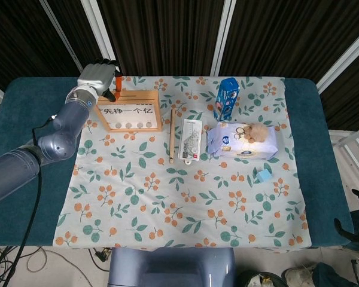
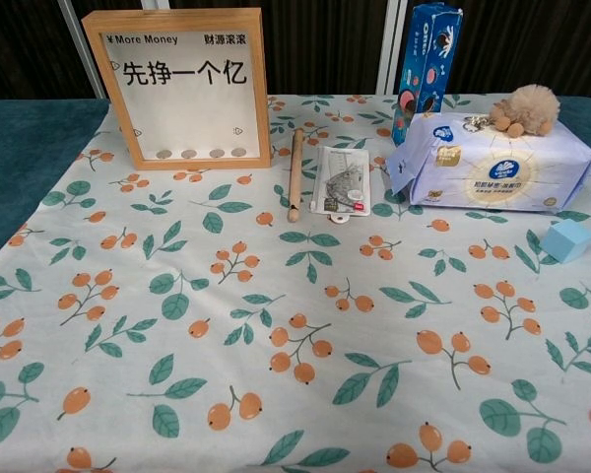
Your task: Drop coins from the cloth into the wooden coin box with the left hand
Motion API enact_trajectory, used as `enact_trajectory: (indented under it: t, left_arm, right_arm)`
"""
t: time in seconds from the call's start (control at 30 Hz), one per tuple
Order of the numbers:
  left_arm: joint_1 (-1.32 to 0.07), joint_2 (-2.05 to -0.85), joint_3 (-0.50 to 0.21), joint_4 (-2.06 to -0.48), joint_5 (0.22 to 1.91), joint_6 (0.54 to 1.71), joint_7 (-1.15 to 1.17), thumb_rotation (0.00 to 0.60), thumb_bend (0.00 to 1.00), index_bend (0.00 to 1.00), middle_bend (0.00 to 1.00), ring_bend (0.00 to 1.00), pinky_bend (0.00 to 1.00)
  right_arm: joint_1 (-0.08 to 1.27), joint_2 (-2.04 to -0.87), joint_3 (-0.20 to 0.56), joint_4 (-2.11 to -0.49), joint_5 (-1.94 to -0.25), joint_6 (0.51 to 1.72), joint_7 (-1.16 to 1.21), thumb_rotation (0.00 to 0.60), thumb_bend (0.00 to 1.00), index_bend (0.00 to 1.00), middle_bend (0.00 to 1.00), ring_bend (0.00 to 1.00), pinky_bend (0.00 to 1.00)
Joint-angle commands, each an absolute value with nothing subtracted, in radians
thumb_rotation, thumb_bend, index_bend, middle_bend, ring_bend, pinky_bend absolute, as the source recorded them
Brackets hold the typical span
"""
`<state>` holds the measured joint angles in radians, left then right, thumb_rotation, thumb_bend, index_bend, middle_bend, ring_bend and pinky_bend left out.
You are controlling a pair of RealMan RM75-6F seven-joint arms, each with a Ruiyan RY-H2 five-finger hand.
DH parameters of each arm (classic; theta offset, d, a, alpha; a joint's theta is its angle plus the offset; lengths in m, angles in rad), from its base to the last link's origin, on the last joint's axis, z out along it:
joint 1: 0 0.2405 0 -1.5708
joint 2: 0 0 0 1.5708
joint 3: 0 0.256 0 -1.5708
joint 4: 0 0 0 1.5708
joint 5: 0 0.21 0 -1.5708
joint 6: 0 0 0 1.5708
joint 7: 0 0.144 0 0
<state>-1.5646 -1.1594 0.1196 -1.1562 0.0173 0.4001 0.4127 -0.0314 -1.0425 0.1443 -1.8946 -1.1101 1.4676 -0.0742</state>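
The coin box [image 2: 184, 87] is seen upright on the cloth [image 2: 276, 325]. The left hand [image 1: 99, 74] is held behind its top edge; whether the fingers [image 1: 115, 81] pinch anything cannot be told.

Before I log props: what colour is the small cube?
Light blue cube; the chest view shows it best.

On the cloth [image 2: 276, 394], the coin box [image 2: 185, 87] stands far left, with the stick [image 2: 295, 174], card [image 2: 340, 180], tissue pack [image 2: 492, 163] and cube [image 2: 565, 239] successively rightward.
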Motion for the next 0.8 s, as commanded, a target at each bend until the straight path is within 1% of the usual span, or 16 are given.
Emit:
enact_trajectory:
  t: [0.03,0.47,0.8]
  left_arm:
    - [-1.557,-1.187,0.120,-1.127,0.040,0.401,0.393,0.600,0.52,0.67,0.09,0.00,0.00]
    - [-1.518,-1.261,0.111,-1.036,0.103,0.400,0.338,0.600,0.52,0.62,0.09,0.00,0.00]
    - [-1.505,-1.293,0.101,-0.995,0.143,0.396,0.317,0.600,0.52,0.62,0.09,0.00,0.00]
  right_arm:
    - [-0.031,-1.042,0.145,-1.895,-1.108,1.468,-0.074,0.600,0.37,0.17,0.05,0.00,0.00]
    - [-0.034,-1.042,0.146,-1.897,-1.107,1.472,-0.073,0.600,0.37,0.17,0.05,0.00,0.00]
    - [-0.034,-1.041,0.148,-1.897,-1.106,1.472,-0.070,0.600,0.37,0.17,0.05,0.00,0.00]
